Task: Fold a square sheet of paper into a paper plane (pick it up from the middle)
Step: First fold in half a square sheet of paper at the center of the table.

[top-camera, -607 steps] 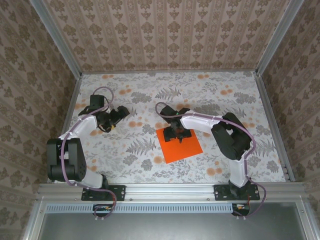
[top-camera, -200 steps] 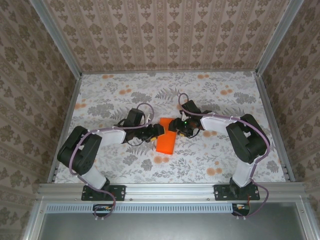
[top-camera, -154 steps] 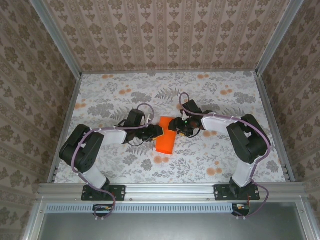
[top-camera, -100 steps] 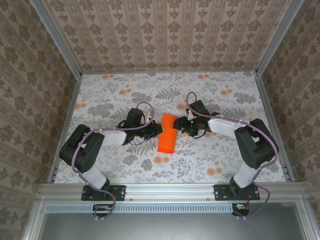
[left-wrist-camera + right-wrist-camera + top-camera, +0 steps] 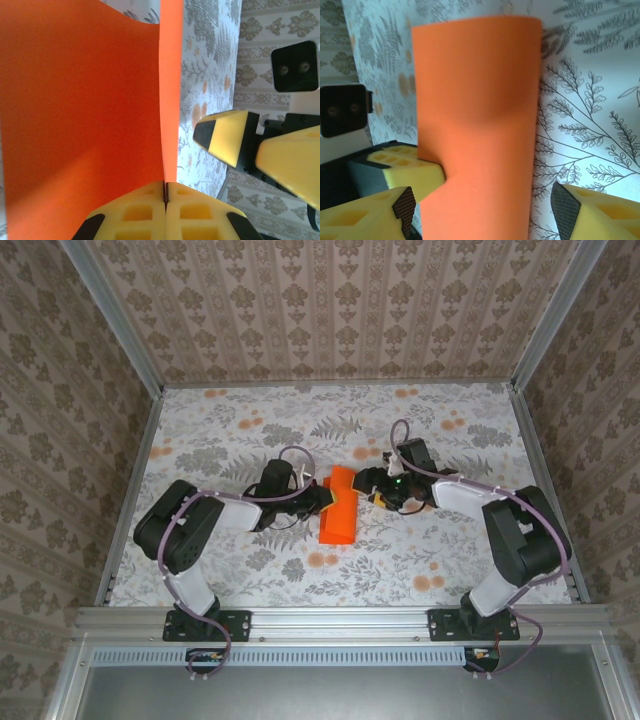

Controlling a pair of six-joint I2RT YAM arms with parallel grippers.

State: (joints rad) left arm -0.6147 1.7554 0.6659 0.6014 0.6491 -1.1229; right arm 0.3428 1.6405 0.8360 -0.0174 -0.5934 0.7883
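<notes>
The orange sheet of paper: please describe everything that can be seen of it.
The square sheet of paper is thin, plain, bright orange, doubled over into a long narrow strip with a soft curve. It is near the middle of the table. The left gripper is shut on one long edge; the right gripper stands open astride it.

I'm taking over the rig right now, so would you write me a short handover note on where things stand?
Left gripper: shut on the square sheet of paper, pinching its doubled layers together.
Right gripper: open, fingers on either side of the sheet, not gripping it.
Paper: bent double into a narrow band at the middle of the table, between the two grippers.
Done: sheet picked up and doubled over.
Left: press a sharp crease, then make all the remaining folds.
</notes>
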